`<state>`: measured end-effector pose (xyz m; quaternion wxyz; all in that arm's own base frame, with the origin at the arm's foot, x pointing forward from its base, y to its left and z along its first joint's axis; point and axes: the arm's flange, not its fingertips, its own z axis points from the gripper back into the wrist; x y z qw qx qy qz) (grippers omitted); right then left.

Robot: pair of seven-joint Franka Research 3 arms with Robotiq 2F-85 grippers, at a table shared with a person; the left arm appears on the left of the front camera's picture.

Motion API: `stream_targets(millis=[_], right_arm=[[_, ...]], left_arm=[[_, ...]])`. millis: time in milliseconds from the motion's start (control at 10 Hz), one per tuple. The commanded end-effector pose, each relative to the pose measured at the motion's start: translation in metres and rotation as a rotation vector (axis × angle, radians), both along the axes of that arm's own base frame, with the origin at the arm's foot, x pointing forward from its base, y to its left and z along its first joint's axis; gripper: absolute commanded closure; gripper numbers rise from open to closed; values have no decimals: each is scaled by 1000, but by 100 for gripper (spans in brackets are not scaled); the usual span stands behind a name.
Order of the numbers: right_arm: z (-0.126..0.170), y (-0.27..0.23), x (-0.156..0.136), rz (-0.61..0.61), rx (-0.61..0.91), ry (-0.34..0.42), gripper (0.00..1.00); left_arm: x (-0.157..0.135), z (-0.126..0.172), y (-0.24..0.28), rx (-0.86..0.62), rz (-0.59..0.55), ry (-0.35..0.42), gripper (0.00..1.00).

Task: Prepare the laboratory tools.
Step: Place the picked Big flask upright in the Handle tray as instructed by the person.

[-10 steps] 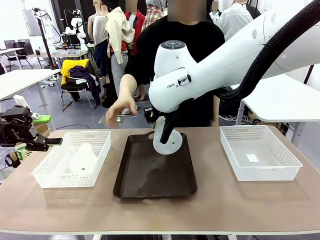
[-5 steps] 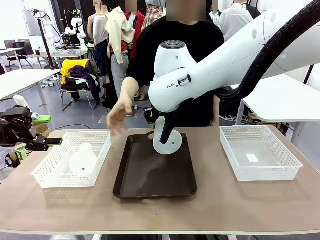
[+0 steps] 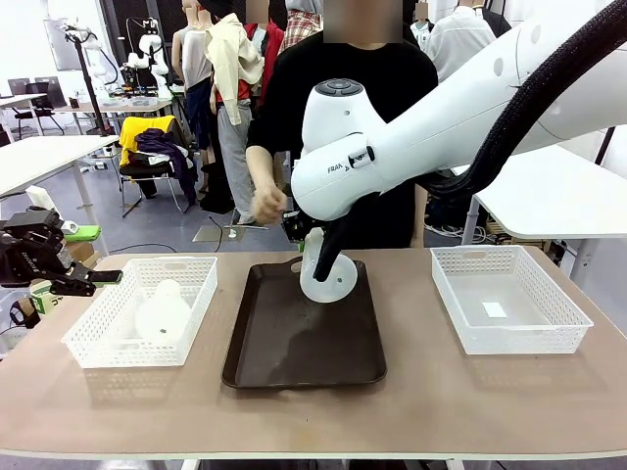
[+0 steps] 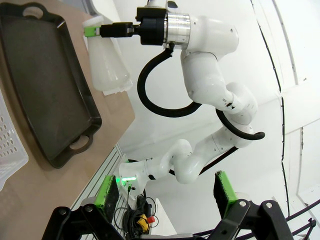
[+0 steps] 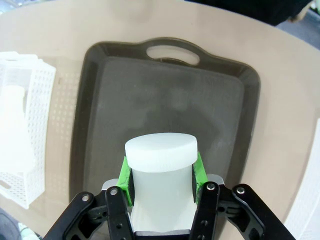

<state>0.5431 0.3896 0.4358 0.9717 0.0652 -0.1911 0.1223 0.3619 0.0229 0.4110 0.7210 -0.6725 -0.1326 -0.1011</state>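
Frosted-white plastic conical flask (image 5: 160, 150): pinched at the neck by the right gripper (image 5: 160, 176) over the dark brown rectangular tray (image 5: 165, 95), presumably for placement. Second flask (image 3: 162, 311): stored in white mesh basket (image 3: 125, 354); left gripper (image 4: 165, 197) spread, empty.

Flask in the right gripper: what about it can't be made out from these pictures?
- Right wrist view: the flask is clamped in the right gripper. Its body and base are lost behind the gripper at the bottom edge.
- Front view: the right arm covers the flask's neck and the grip.
- Left wrist view: the flask is far off and sideways. Whether the base touches the tray or hangs above it cannot be told.
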Motion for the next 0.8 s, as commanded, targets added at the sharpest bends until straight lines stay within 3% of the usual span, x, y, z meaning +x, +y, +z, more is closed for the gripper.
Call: stream_targets(millis=[0,100,200,500,700], right_arm=[[6,-5,-3,101,44,-16,100],[7,-6,-4,120,58,-7,100],[9,-11,-6,225,117,-17,100],[17,-32,-4,471,366,-125,100],[17,-42,-3,570,476,-172,100]], left_arm=[[-2,1,1,-3,0,-5,0],[-2,1,1,-3,0,-5,0],[-2,1,1,-3,0,-5,0],[-2,1,1,-3,0,-5,0],[-2,1,1,-3,0,-5,0]])
